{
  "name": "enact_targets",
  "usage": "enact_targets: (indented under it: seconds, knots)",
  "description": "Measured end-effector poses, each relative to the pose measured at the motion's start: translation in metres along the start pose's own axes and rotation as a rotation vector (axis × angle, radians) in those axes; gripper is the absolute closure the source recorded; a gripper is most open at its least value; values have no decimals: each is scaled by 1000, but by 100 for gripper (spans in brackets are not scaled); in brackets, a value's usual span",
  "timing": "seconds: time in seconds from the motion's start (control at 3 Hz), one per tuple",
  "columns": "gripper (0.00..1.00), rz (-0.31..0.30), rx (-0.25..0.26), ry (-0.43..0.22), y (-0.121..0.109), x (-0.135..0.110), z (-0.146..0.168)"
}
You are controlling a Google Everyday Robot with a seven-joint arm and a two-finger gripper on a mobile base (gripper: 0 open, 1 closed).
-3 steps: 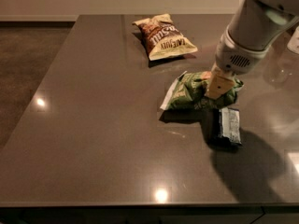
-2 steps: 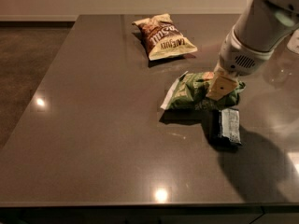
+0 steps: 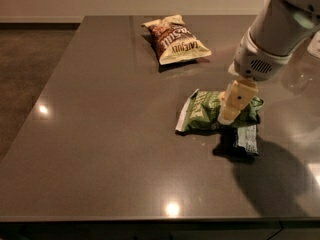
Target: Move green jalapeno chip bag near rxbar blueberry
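Observation:
The green jalapeno chip bag [image 3: 204,112] lies flat on the dark table [image 3: 100,134], right of centre. The rxbar blueberry [image 3: 244,139], a small dark bar with a pale panel, lies just in front of the bag's right end, touching or nearly touching it. My gripper [image 3: 233,103] hangs from the white arm at the upper right and sits over the right part of the green bag, well clear of its surface. The gripper hides part of the bag.
A brown-and-cream chip bag [image 3: 175,39] lies at the back of the table. The table's front edge runs along the bottom and its left edge borders the floor. A pale object [image 3: 315,44] shows at the far right edge.
The arm has shifted slightly to the right and the gripper sits a touch higher over the bag. The green bag has moved, but the bar has not.

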State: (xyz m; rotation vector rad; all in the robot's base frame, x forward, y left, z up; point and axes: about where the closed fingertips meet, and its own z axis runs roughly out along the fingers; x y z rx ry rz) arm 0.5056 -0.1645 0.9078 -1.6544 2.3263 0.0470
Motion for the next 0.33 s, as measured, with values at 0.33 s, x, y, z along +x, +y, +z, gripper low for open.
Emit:
enact_targets:
  seconds: [0.33]
  knots:
    - [0, 0, 0, 0, 0, 0, 0]
